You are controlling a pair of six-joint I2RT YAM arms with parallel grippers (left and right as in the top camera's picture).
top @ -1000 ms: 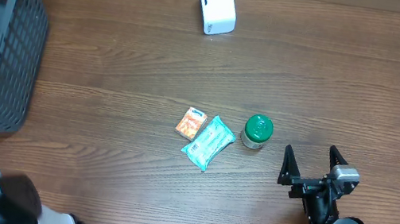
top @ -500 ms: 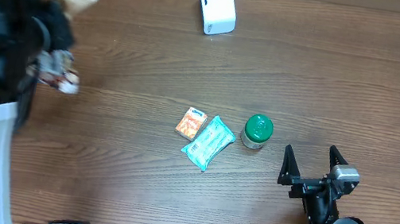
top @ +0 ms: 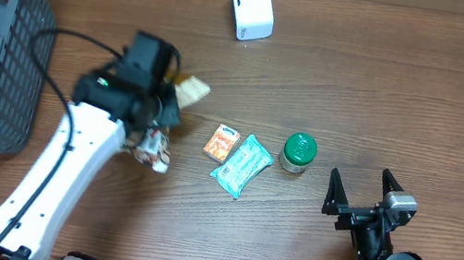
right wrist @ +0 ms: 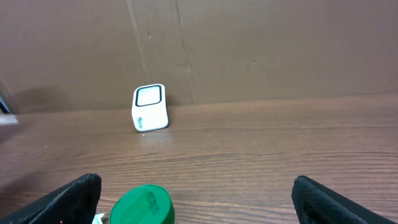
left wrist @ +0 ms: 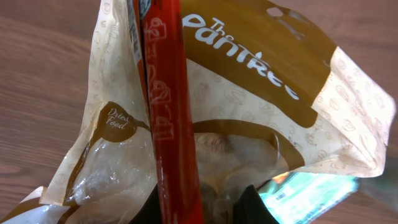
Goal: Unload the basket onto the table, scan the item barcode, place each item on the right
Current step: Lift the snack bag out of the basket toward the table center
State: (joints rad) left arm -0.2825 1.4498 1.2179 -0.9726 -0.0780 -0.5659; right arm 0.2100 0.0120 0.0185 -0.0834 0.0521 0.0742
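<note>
The left jaws grip a brown snack pouch [left wrist: 261,68] at nine o'clock of the orange packet [top: 222,141]; the right jaws stand wide, empty.

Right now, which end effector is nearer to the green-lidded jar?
Right. The right end effector sits just beside the jar; the left end effector is farther, beyond both packets.

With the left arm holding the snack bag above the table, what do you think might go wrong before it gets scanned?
1. The left tool seems to pinch the snack bag near its middle only. The floppy bag may slip or twist, so its barcode might not face the scanner.
2. The bag hangs close to the orange packet, and a low swing could knock it.
</note>
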